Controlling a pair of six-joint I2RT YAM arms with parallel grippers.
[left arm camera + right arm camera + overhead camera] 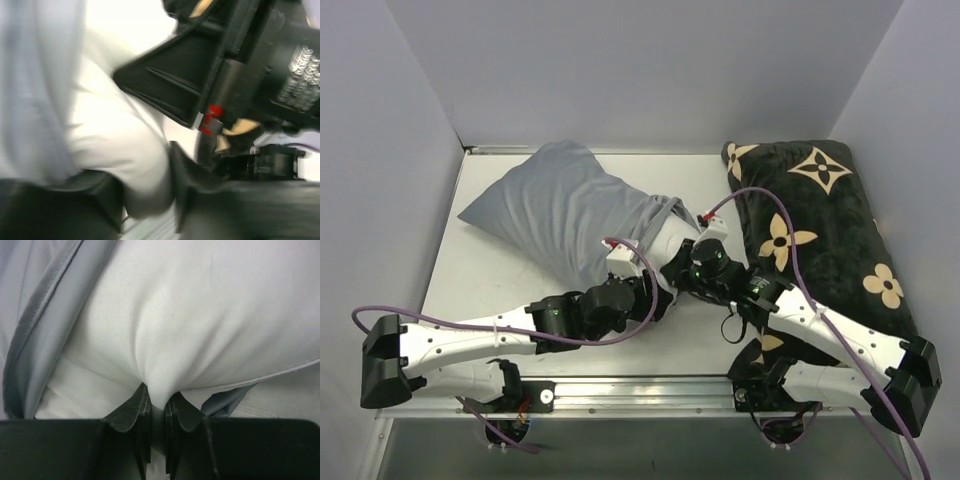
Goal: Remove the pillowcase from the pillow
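Pillowcase (pixel 560 215), one, lies diagonally, closed end far-left, mouth near-right baring one white pillow (pixel 200 315). Right gripper (pixel 157 410) pinches a pillow fold; left gripper (pixel 658 290) is too blurred to tell.

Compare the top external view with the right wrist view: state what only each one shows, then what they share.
Only the top view: the table, the left arm, the right arm, and the black flowered cushion lying at the right. Only the right wrist view: the right tool shut on a pinched fold of the white pillow. Both: the grey-blue pillowcase with the pillow poking out of its open end.
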